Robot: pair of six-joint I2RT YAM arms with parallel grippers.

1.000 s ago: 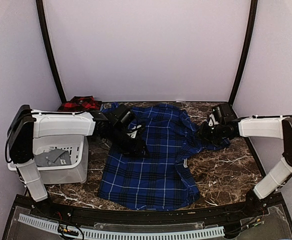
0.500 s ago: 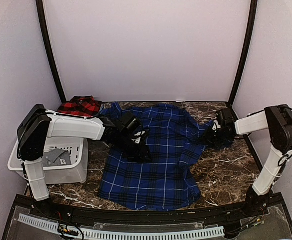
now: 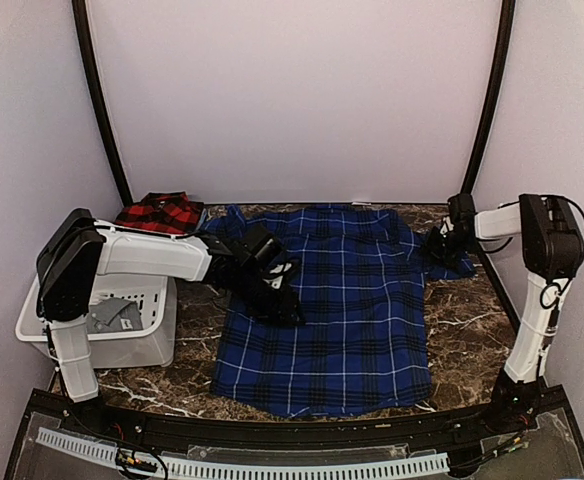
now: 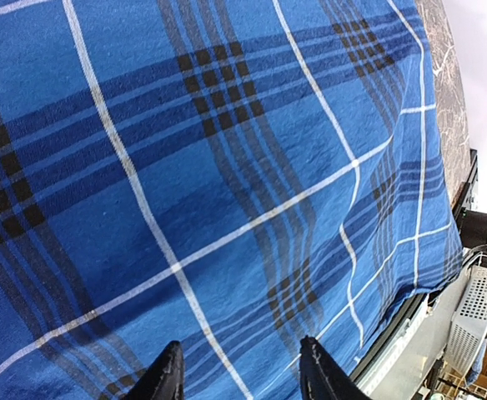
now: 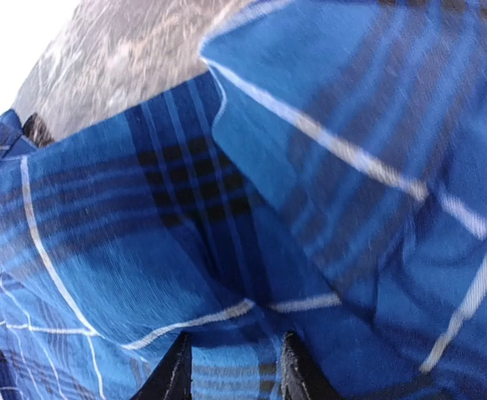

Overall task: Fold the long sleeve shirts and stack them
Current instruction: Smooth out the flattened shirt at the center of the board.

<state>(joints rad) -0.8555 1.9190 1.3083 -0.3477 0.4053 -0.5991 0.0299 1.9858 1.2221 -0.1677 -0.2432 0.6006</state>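
Observation:
The dark blue plaid long sleeve shirt (image 3: 337,300) lies spread flat over the middle of the marble table (image 3: 467,340). My left gripper (image 3: 280,303) rests on its left half; in the left wrist view that gripper (image 4: 242,373) is open, its fingers apart over flat cloth (image 4: 227,167). My right gripper (image 3: 440,245) is at the shirt's far right edge. In the right wrist view it (image 5: 237,371) is part open over a bunched fold of the blue cloth (image 5: 185,250). The red-and-black shirt (image 3: 158,212) lies folded at the back left.
A white basket (image 3: 122,335) with something grey in it stands at the left, under my left arm. Black frame posts (image 3: 484,110) rise at both back corners. The table's front rail (image 3: 272,440) runs just below the shirt's hem.
My right gripper moved back and to the right with the shirt's edge, drawing the rumpled right side out flat and wide. The left gripper stayed on the cloth.

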